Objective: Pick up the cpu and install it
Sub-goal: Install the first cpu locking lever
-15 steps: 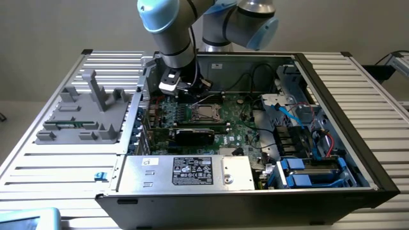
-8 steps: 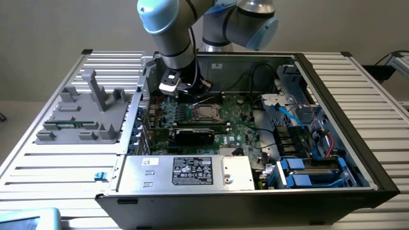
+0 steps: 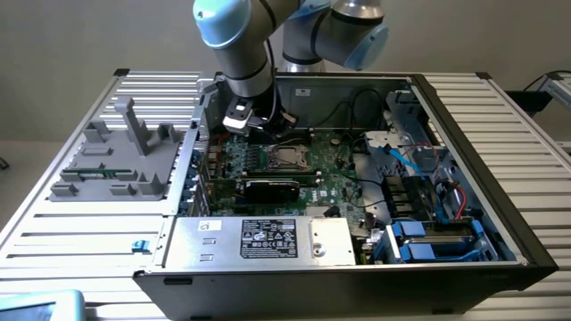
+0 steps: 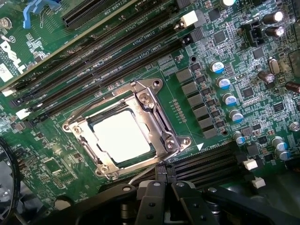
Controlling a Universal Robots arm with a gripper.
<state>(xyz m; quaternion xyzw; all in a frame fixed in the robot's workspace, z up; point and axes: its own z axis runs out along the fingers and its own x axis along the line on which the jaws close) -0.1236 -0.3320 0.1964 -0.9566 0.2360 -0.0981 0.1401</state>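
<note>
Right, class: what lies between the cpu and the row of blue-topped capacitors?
In the wrist view: the socket's metal frame, then a column of grey blocks, between the cpu and the capacitors.

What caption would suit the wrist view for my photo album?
The cpu sits in the metal-framed socket on the green motherboard, with the gripper close by.

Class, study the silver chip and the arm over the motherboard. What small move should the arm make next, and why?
Probably a short, straight lift off the motherboard. The cpu already lies flat inside the metal frame, which sits around its edges, and the gripper hangs close beside it, so nothing seems left to place.
</note>
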